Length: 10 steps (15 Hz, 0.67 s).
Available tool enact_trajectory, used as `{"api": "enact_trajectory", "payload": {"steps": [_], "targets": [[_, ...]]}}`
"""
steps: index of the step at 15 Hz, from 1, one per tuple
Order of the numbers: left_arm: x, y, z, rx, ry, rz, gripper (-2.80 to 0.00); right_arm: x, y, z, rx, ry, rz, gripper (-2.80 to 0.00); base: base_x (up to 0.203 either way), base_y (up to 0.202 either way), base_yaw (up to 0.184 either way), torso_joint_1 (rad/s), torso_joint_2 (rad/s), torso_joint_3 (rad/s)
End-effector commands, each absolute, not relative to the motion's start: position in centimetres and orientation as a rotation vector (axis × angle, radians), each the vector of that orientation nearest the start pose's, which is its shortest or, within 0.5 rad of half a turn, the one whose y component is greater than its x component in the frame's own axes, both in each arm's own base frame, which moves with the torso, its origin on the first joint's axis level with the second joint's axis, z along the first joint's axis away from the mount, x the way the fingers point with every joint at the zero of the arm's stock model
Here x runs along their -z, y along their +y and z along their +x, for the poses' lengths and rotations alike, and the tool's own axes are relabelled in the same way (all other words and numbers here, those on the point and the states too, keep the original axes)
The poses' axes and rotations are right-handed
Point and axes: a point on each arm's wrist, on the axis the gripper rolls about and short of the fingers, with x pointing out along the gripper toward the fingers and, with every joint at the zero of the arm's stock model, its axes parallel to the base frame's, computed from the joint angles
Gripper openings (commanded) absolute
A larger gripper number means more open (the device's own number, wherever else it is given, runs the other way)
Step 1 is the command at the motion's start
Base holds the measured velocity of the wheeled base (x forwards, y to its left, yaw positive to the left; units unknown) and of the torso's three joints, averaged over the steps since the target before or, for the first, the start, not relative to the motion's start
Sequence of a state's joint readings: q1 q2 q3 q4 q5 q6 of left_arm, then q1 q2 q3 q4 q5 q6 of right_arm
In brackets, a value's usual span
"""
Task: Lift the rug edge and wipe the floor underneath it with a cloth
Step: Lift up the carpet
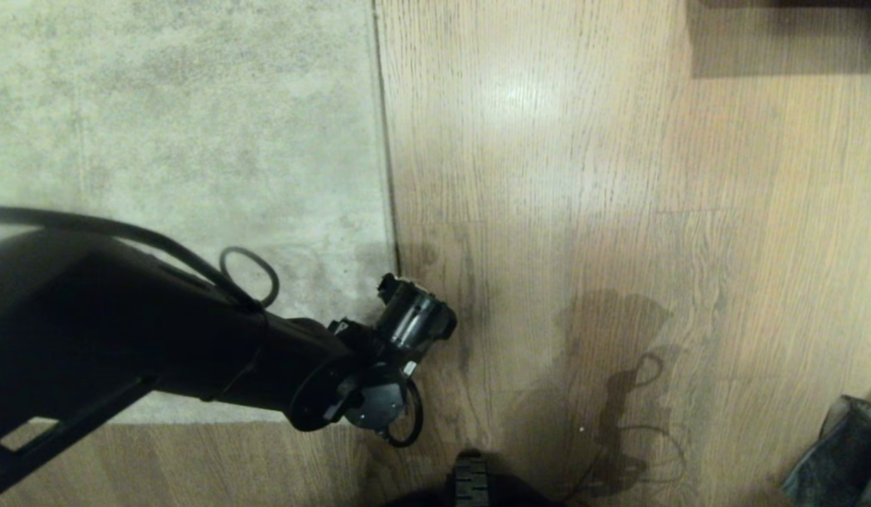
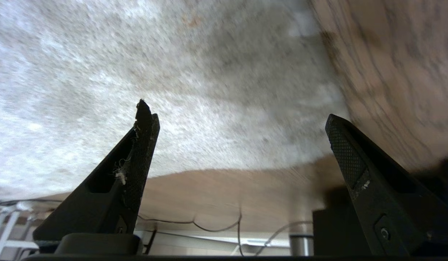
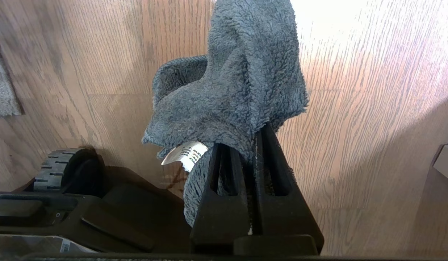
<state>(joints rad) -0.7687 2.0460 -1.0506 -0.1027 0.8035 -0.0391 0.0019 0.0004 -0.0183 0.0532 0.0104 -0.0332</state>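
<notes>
1. Only the right wrist view showed the cloth (image 3: 238, 83) up close: the right gripper (image 3: 251, 145) had its fingers pinched tight on it, grey folds draped over the tips, a white tag (image 3: 185, 155) sticking out. In the head view it was just a dark scrap at the lower right corner.
2. The left gripper (image 2: 238, 116) sat spread wide with nothing in it, hanging right over the rug's corner. The rug edge (image 1: 386, 141) lay flat on the floor (image 1: 618, 176), running away from that wrist.
3. Plenty of bare planks to the right of the edge; a dark block (image 1: 787, 35) sat at the far corner.
</notes>
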Motion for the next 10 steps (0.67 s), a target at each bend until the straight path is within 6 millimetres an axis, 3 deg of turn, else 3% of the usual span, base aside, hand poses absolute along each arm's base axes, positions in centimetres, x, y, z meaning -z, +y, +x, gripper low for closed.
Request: {"api": "enact_trajectory", "payload": {"steps": [1,10], "targets": [[-7.8,-24.2,27.4,-0.077,0.606,0.603,0.00,-7.5,0.0,-2.4,-0.014,0.034,-0.034,-2.80,0.000,0.000,0.000,0.000,0.00,0.000],[-6.4,-26.1,30.8,-0.222,0.484,0.632,0.00,-7.5,0.0,-2.4,-0.014,0.035,-0.034,-2.80,0.000,0.000,0.000,0.000,0.00,0.000]]}}
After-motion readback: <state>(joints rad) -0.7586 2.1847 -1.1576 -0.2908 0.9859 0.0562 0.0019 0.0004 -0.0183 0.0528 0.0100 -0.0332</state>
